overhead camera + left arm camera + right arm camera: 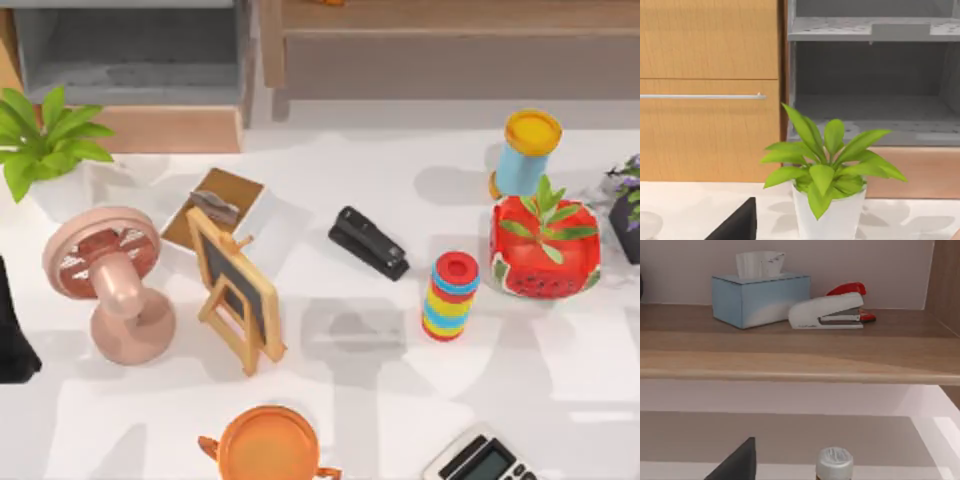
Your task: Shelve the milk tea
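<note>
The milk tea is a light blue cup with a yellow lid, standing upright at the table's back right. It touches the back of a red watermelon-patterned planter. Behind it runs the wooden shelf, whose board carries a blue tissue box and a white and red stapler. My left arm is parked at the table's left edge, far from the cup. A dark part of my left gripper faces a leafy plant. A dark part of my right gripper faces the shelf.
A grey cabinet stands back left. On the table are a potted plant, pink fan, chalkboard easel, brown-topped tissue box, black stapler, stacked coloured rings, orange pot, calculator. A silver cap shows below the shelf.
</note>
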Tool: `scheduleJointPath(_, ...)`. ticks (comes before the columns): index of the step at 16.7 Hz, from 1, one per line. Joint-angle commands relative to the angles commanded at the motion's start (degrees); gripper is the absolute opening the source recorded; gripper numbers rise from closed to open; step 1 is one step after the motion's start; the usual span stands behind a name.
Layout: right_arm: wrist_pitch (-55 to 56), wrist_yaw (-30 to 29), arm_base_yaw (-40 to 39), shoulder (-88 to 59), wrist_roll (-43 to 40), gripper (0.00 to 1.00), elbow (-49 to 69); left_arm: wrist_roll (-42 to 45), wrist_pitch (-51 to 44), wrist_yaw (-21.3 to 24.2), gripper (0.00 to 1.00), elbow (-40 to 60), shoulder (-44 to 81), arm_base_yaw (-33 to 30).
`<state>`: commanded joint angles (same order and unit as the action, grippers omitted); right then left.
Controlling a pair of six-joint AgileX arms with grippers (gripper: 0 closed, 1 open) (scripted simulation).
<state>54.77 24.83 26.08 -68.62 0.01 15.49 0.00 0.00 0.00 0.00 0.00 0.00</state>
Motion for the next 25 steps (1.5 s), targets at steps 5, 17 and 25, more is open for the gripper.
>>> scheduleJointPath(5,21.5,9.3,10.5,-29.0,0.1,1.0,6.0,0.0,0.0,0.0,1.0,0.0,0.0,0.0)
scheduleJointPath(17,40.3,17.8,18.9,-52.9,0.5,1.0,11.8,0.0,0.0,0.0,1.0,0.0,0.0,0.0)
scheduleJointPath(25,33.4,11.7,12.8,-55.7,0.4,1.0,21.4,0.0,0.0,0.0,1.0,0.0,0.0,0.0)
